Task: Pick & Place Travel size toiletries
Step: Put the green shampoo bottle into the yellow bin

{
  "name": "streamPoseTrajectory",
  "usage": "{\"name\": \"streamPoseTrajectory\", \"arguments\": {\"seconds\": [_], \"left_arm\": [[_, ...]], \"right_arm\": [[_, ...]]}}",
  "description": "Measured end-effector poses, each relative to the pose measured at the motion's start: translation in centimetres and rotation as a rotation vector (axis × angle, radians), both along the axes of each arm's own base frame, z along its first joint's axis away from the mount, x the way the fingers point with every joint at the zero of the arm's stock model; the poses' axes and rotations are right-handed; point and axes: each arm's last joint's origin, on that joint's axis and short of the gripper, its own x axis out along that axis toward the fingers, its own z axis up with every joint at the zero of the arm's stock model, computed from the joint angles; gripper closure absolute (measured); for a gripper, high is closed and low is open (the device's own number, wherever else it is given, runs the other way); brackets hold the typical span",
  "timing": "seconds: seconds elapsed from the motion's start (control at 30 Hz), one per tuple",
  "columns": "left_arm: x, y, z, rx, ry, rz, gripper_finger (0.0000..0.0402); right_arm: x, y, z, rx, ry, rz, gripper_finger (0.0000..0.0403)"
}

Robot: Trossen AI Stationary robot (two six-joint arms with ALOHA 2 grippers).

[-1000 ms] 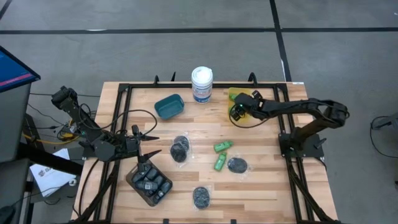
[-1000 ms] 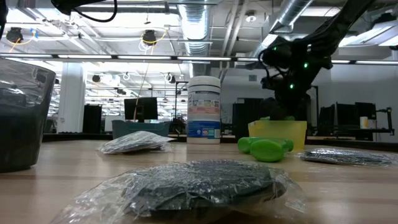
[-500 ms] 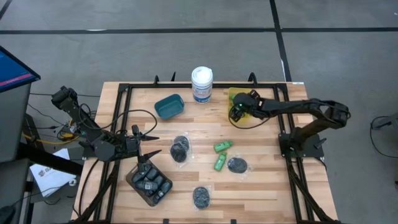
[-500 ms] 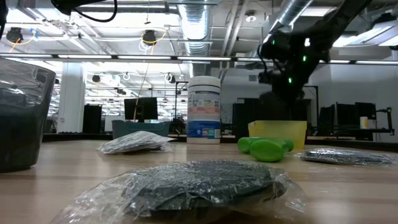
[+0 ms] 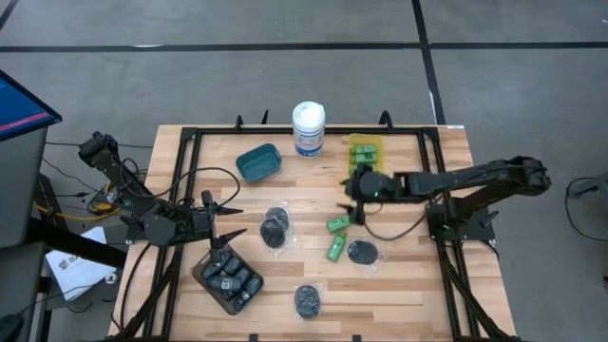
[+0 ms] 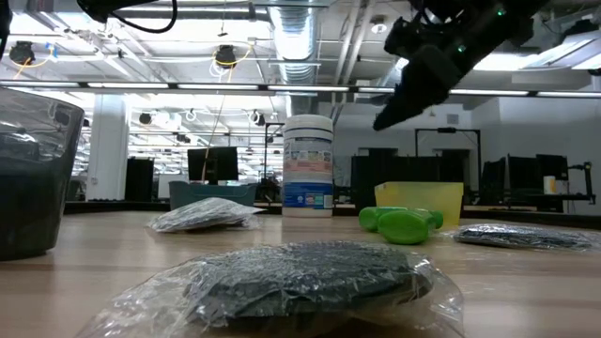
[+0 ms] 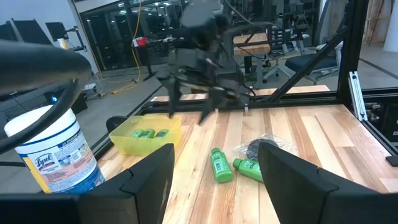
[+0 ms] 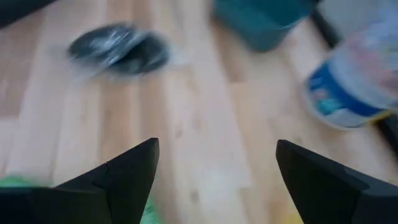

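Observation:
Two bright green mini bottles (image 5: pixel 336 236) lie on the table's middle; they also show in the left wrist view (image 7: pixel 231 166) and the low view (image 6: pixel 402 225). More green bottles lie in the yellow container (image 5: pixel 366 150). Round dark wrapped pieces lie at the centre (image 5: pixel 275 228), to the right (image 5: pixel 362 252) and near the front (image 5: pixel 307 300). Dark mini bottles fill the brown container (image 5: pixel 228 281). My right gripper (image 5: pixel 355 198) hangs open and empty in the air (image 6: pixel 399 101) between the yellow container and the two green bottles. My left gripper (image 5: pixel 226 223) is open and empty, above the brown container's far end.
A tall white canister with a blue label (image 5: pixel 308 128) stands at the far edge, with a teal container (image 5: pixel 257 162) to its left. Black frame rails run along the table's left, right and far sides. Bare wood lies between the wrapped pieces and the teal container.
My right gripper has risen from the yellow container and gone toward the table's near edge, to just short of the two green bottles. The yellow container, with green bottles in it, now shows uncovered.

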Motion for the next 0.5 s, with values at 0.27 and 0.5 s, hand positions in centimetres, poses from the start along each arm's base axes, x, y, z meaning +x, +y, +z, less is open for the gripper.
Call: {"name": "streamPoseTrajectory", "arguments": {"seconds": [0.27, 0.5], "left_arm": [[0.0, 0.0, 0.0, 0.0, 0.0, 0.001, 0.0175], [0.0, 0.0, 0.0, -0.001, -0.001, 0.004, 0.0175]], "right_arm": [[2.3, 1.7, -5.3, 0.011, 0.172, 0.07, 0.0087], [4.1, 1.9, -8.5, 0.058, 0.195, 0.141, 0.0088]]}}
